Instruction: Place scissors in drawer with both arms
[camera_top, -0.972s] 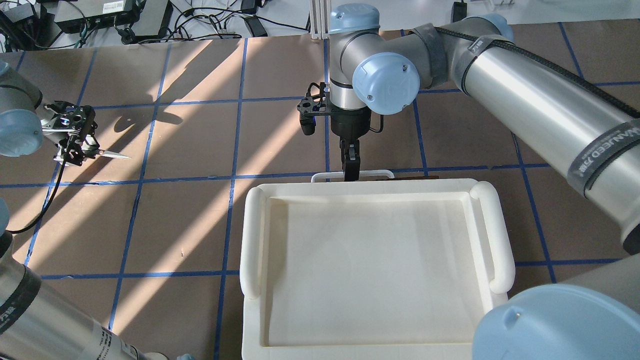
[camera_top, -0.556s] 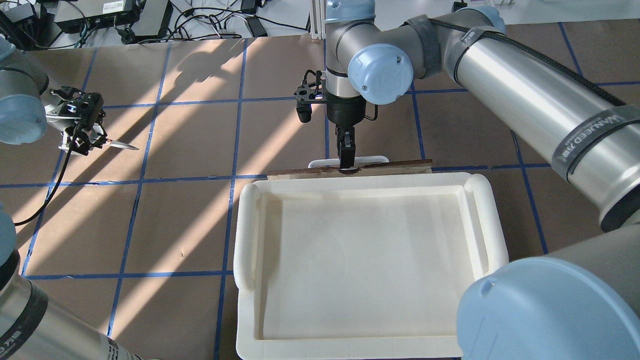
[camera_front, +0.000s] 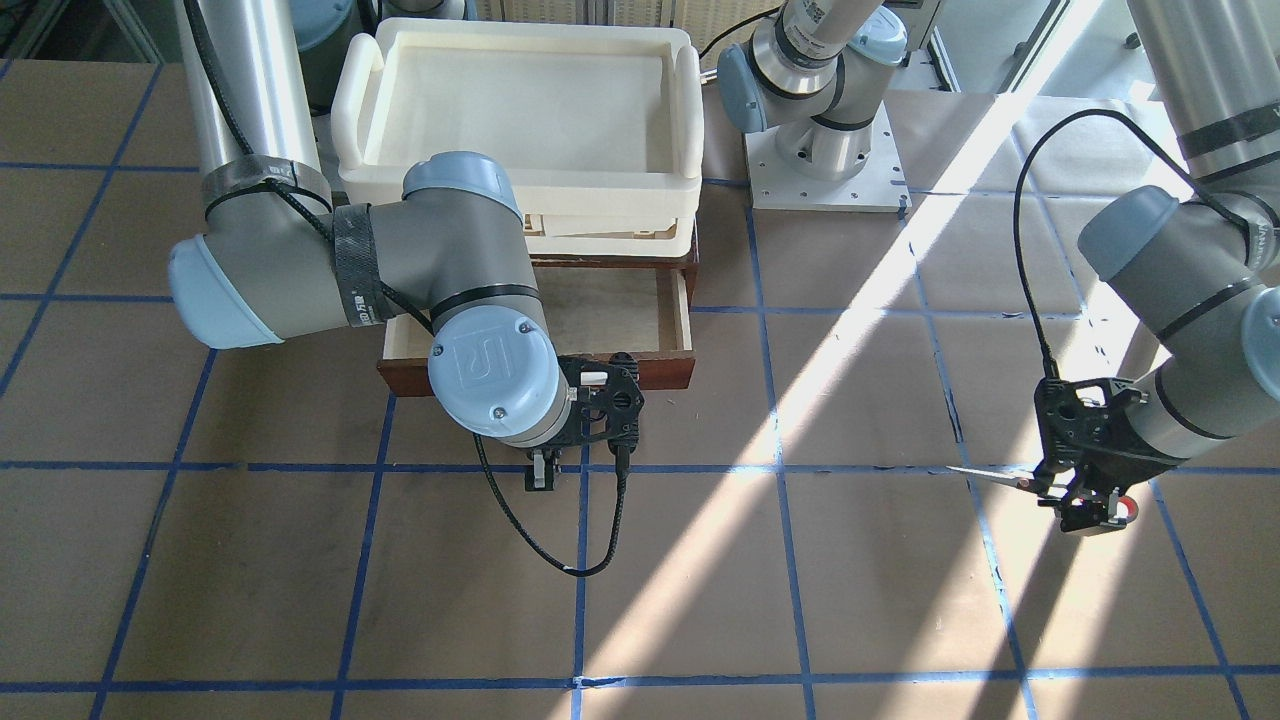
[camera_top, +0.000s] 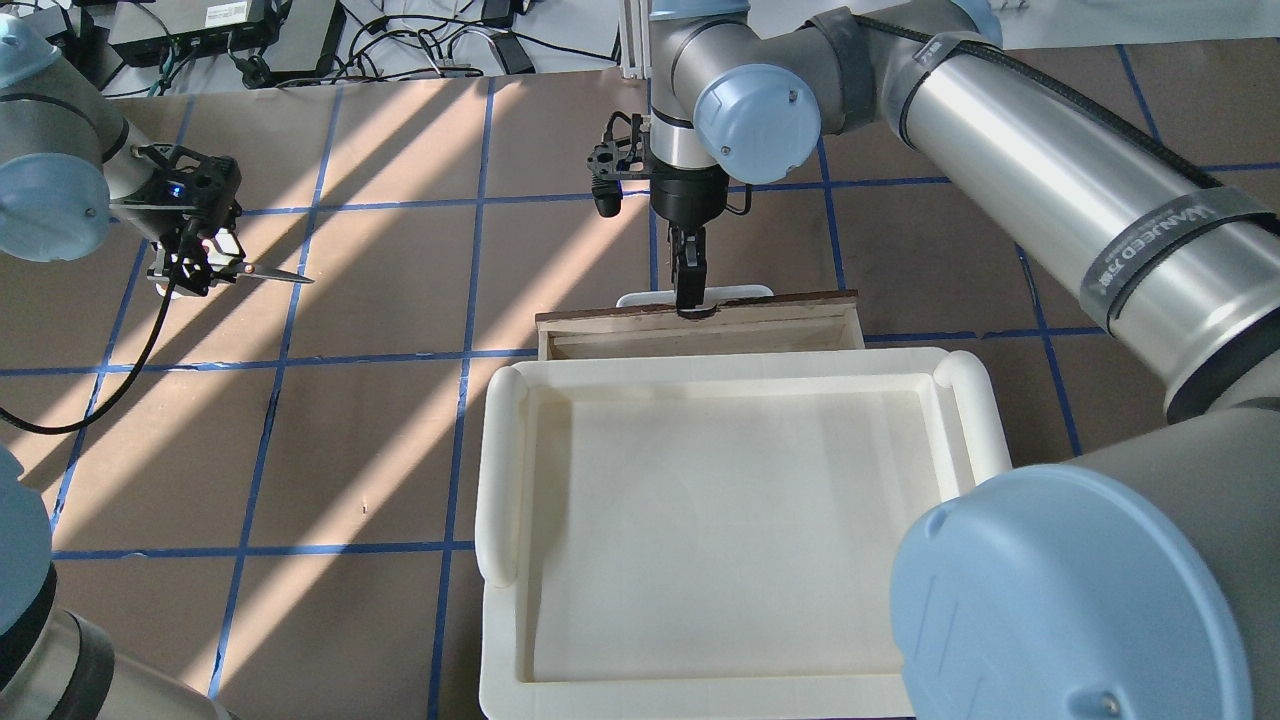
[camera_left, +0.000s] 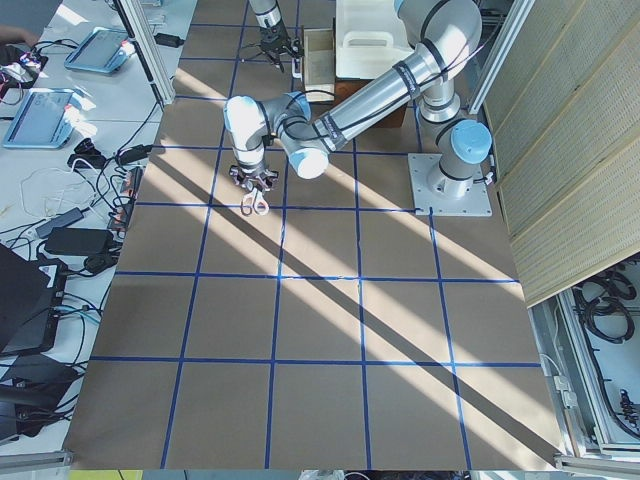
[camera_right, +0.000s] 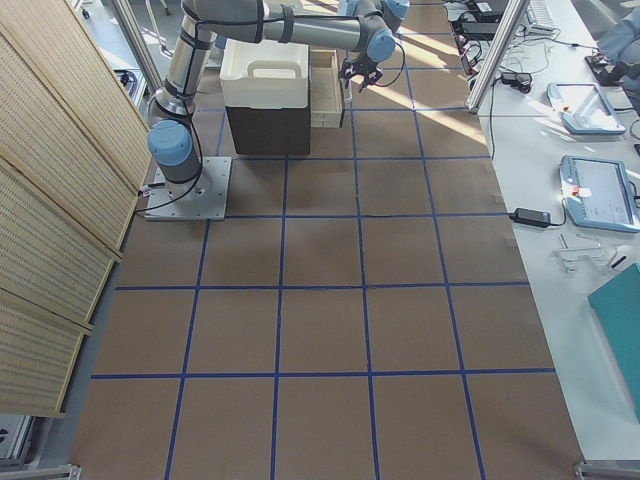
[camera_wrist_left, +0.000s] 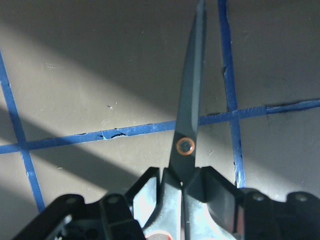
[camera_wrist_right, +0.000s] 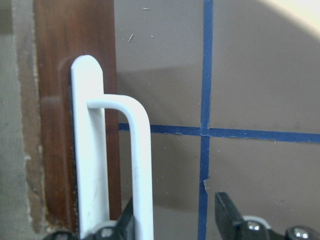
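The scissors (camera_top: 262, 274) have metal blades and red-lined handles. My left gripper (camera_top: 195, 268) is shut on them above the table at the far left, blades pointing toward the drawer. They also show in the front view (camera_front: 1000, 477) and the left wrist view (camera_wrist_left: 190, 125). The drawer (camera_top: 700, 312) is partly out from under the cream tray, with its pale inside (camera_front: 610, 315) showing. My right gripper (camera_top: 688, 295) is at the white handle (camera_wrist_right: 137, 150). Its jaws stand apart, with one finger (camera_wrist_right: 126, 220) behind the handle bar and a gap on the other side.
The cream-white tray (camera_top: 720, 368) sits on the dark cabinet (camera_right: 265, 125) above the drawer. The brown table has a blue tape grid. Cables and electronics (camera_top: 200, 30) lie past the far edge. The right arm's base plate (camera_front: 825, 160) is beside the cabinet.
My right gripper has moved away from the robot and drawn the drawer further out from under the tray. My left gripper with the scissors has moved farther out and a little toward the middle.
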